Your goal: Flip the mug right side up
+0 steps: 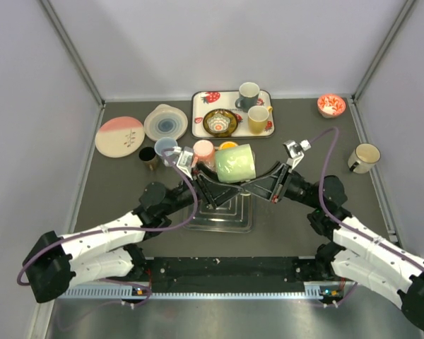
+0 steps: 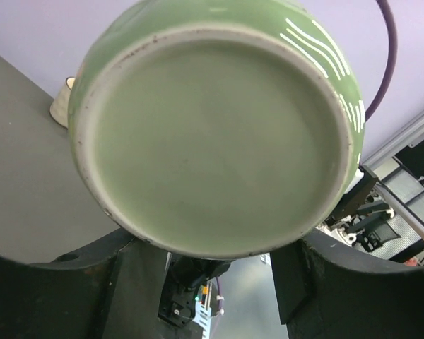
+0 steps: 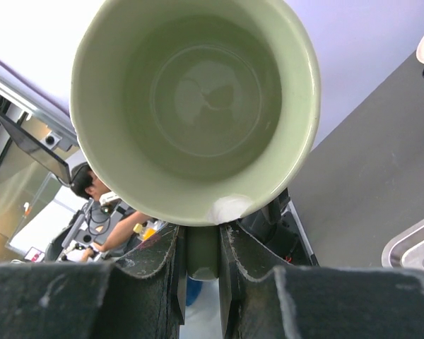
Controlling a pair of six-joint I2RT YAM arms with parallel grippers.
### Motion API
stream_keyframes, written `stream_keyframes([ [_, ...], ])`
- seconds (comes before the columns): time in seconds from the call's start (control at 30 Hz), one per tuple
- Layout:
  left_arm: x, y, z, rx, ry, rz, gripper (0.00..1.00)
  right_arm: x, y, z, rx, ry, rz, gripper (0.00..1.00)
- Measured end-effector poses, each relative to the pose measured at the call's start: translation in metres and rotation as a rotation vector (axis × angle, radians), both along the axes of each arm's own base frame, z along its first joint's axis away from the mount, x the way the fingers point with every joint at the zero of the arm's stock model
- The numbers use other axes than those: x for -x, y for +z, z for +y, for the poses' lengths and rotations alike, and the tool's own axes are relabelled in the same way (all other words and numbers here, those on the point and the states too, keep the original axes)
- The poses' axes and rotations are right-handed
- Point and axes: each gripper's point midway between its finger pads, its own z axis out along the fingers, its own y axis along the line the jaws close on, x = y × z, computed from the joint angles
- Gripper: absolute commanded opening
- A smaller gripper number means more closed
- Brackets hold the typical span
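Note:
The green mug (image 1: 235,163) is held in the air on its side above the table's middle. The right wrist view looks into its open mouth (image 3: 198,99); the left wrist view shows its flat base (image 2: 212,134). My right gripper (image 1: 260,182) is shut on the mug's handle (image 3: 202,256), which sits pinched between its two fingers under the rim. My left gripper (image 1: 206,181) is at the mug's base with its fingers (image 2: 120,282) spread wide. They reach just under the base's edge, and I see no grip on it.
A clear tray (image 1: 226,213) lies under the mug. Behind stand a strawberry tray (image 1: 198,120) with two mugs and a bowl, two plates (image 1: 119,135), several small cups (image 1: 203,150), a red bowl (image 1: 331,106) and a cream mug (image 1: 364,157) at right.

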Motion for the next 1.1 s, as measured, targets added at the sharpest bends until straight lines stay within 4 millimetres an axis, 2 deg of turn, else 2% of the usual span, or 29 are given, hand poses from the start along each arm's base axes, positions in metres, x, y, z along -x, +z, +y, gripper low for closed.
stream_keyframes([
  [0.43,-0.001,0.011,0.020,0.061,0.063,0.004,0.56,0.003,0.006,0.006,-0.011,-0.001,-0.030,0.00],
  [0.63,-0.001,0.014,0.021,0.074,0.061,0.008,0.49,0.003,0.007,0.001,-0.004,-0.029,-0.051,0.00],
  [0.93,-0.007,0.006,0.014,0.063,0.049,0.045,0.51,-0.002,-0.004,-0.001,0.052,-0.075,-0.071,0.00],
  [0.97,-0.008,0.005,0.013,0.062,0.047,0.051,0.50,-0.003,-0.005,-0.001,0.057,-0.081,-0.072,0.00],
  [1.1,-0.009,0.001,0.008,0.055,0.030,0.067,0.35,-0.006,-0.009,-0.001,0.073,-0.097,-0.075,0.00],
])
